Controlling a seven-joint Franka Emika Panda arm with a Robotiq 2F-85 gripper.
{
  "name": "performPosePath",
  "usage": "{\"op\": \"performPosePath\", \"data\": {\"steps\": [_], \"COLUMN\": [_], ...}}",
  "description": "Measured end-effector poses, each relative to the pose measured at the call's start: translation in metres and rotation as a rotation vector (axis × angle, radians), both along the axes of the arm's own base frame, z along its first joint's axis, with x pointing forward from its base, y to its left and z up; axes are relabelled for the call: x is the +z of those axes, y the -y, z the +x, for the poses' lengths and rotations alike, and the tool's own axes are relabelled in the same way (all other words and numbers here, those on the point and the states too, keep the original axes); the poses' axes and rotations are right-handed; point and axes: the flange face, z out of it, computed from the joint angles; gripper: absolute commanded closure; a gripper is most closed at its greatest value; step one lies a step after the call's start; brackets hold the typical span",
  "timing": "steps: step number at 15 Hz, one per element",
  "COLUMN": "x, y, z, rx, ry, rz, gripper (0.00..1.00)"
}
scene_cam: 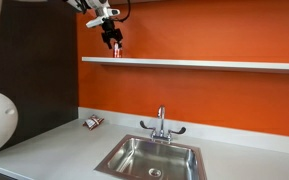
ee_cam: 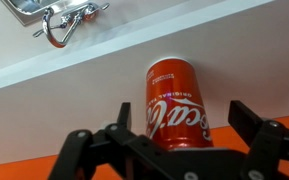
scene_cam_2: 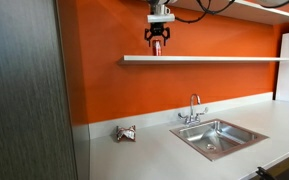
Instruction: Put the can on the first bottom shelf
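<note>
A red Coca-Cola can (ee_cam: 178,100) sits between my gripper's fingers (ee_cam: 184,135) in the wrist view, against the white shelf (ee_cam: 44,110). There is a gap between the can and each finger, so the gripper is open around it. In both exterior views the gripper (scene_cam: 113,42) (scene_cam_2: 157,38) points down just above the white wall shelf (scene_cam: 204,63) (scene_cam_2: 214,58). The can (scene_cam: 117,47) (scene_cam_2: 156,47) is at the fingertips, at the shelf's top surface. Its base rests on the shelf.
A small crumpled red-and-silver object (scene_cam: 92,122) (scene_cam_2: 126,133) lies on the grey counter by the orange wall. A steel sink (scene_cam: 149,158) (scene_cam_2: 216,138) with a faucet (scene_cam: 162,122) (scene_cam_2: 194,108) is set into the counter. A second shelf (scene_cam_2: 269,8) hangs higher up.
</note>
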Motion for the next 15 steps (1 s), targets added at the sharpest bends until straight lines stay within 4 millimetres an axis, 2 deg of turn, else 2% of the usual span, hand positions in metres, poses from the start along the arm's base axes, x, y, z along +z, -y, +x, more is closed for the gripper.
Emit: {"op": "performPosePath", "data": {"steps": [8,15], "x": [0.002,0.013], "y": [-0.006,-0.018], "z": [-0.028,-0.077], "rx": [0.014,0.043], "ry": [-0.027,-0.035], "rz": [0.022,0.005], "gripper": [0.00,0.00]}}
